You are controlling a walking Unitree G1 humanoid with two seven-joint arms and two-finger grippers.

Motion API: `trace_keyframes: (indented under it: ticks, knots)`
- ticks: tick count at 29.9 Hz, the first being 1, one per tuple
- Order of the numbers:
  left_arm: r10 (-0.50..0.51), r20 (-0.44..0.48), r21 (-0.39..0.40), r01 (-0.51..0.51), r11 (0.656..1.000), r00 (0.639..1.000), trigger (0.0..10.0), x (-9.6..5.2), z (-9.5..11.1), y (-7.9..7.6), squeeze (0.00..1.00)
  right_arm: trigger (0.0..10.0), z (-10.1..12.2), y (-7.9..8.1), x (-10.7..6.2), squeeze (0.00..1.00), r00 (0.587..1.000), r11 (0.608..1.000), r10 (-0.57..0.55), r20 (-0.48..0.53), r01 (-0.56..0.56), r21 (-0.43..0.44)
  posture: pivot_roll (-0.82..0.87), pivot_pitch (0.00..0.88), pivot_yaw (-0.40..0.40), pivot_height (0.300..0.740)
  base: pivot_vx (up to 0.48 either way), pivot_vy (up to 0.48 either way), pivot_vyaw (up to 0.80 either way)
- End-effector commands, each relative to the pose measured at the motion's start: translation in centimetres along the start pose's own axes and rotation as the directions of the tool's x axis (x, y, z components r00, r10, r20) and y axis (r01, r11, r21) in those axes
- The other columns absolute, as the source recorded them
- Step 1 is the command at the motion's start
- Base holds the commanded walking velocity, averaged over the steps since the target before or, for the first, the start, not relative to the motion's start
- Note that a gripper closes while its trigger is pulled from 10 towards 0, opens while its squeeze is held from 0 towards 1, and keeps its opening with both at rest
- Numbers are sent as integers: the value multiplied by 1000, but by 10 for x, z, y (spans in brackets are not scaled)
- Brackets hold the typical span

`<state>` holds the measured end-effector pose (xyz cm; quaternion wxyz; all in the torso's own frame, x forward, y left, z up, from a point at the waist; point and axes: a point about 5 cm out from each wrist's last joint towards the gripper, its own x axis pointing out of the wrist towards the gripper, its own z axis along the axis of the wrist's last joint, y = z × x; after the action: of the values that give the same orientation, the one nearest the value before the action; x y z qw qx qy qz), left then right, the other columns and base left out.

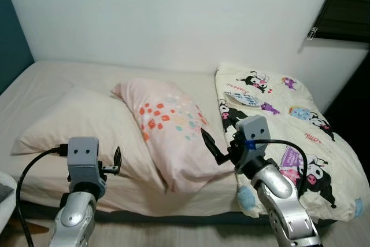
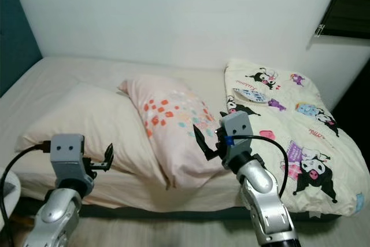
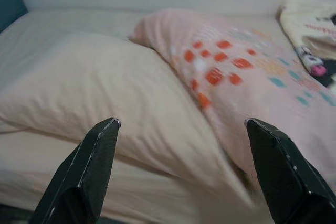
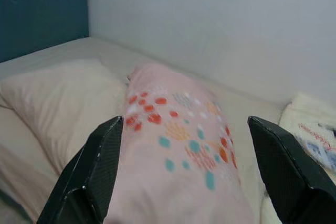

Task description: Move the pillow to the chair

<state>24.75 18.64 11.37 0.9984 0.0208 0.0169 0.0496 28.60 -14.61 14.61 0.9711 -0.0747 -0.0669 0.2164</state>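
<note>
Right wrist view: my right gripper is spread wide, aimed at the pink pillow lying on the bed against the cream pillow. My left gripper is also wide. I should advance low, then pinch a thick fold near the edge.

A bed with a pale cream sheet stands against a white wall; a teal headboard rises at its left end; a cartoon-printed blanket lies crumpled across its right side; a dark window blind hangs above.
</note>
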Motion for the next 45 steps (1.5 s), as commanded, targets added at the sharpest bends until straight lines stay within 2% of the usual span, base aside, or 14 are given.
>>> trace_keyframes:
  ticks: [1,4,10,14,21,26,32,37,43,45]
  knots:
    - [-12,-15,-11,11,1000,1000,10000,1,-2,-4,0,10000,1,-3,0,0,1000,1000,-4,-6,4,-2,-29,0,-86,740,0,-446,0]
    - [-11,-17,-11,11,1000,1000,10000,1,-2,-4,0,10000,0,-3,0,0,1000,1000,0,-12,0,3,-30,0,-87,740,0,-445,0]
    - [39,-24,-69,-41,997,999,10000,2,-4,2,0,10000,-2,-3,1,0,1000,1000,12,-24,-11,13,-31,0,-89,740,0,0,0]
    - [-3,-8,-34,3,999,1000,10000,1,-2,-3,0,10000,-3,-2,1,0,999,1000,27,-25,-27,16,-31,0,-91,740,70,0,0]
    - [-7,0,-28,7,1000,1000,10000,1,-2,-3,0,10000,-3,1,0,0,998,998,55,-28,-56,-15,-34,0,-93,740,382,0,0]
    - [0,0,-29,0,1000,1000,10000,1,-2,-3,0,10000,-2,3,0,0,997,996,77,-30,-78,-39,-30,0,-96,740,424,0,775]
    - [1,-3,-31,-1,1000,1000,10000,2,-2,-2,0,10000,-3,5,0,0,995,995,95,-34,-96,-13,-37,0,-91,740,411,0,721]
    - [-10,-4,-40,10,999,1000,10000,3,-2,-2,0,10000,-4,5,1,0,995,995,96,-41,-96,-9,-40,0,-92,740,405,0,0]
    - [-1,-4,-49,0,999,1000,10000,6,-1,1,0,10000,-6,3,2,0,994,997,78,-70,-77,24,-40,0,-92,740,0,0,0]
    - [-8,-8,-55,8,998,1000,10000,8,0,4,0,10000,-12,0,3,0,992,997,55,-118,-48,55,-38,0,-93,735,0,0,0]
